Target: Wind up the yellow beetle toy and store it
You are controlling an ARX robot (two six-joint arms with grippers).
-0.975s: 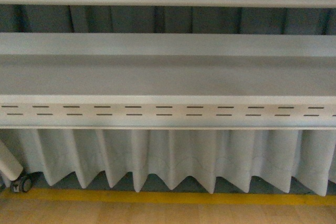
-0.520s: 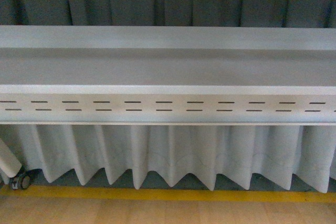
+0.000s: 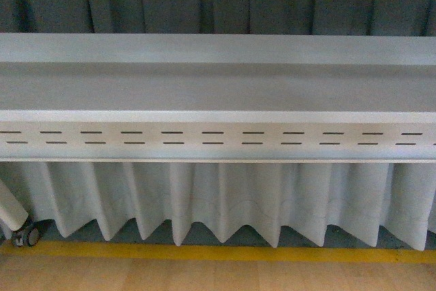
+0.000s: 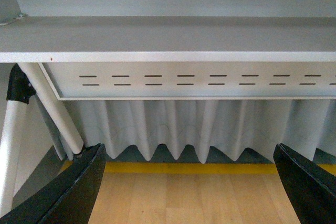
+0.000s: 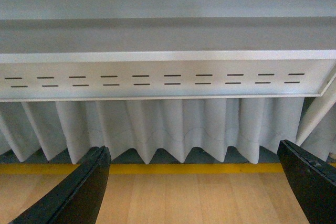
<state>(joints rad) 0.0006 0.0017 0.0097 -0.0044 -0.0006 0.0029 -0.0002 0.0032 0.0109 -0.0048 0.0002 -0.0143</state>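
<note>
The front view faces a white shelf unit [image 3: 218, 86] whose front rail [image 3: 218, 138] carries two rows of short slots. The shelf [image 3: 218, 49] above shows nothing on it, and no box or bin appears in any view. A pleated white curtain [image 3: 225, 199] hangs below the rail, ending above a yellow floor stripe [image 3: 218, 254] and wooden floor [image 3: 218, 276]. A caster [image 3: 27, 236] sits at lower left.

The beetle toy is in none of the views.

The left gripper [image 4: 189, 192] has its black fingers [image 4: 73, 192] spread wide apart, holding nothing; the right gripper [image 5: 194, 190] likewise stands wide apart and bare.

Compared with half a second ago the front view is nearly unchanged; since a second ago the rail sits slightly higher in frame.
</note>
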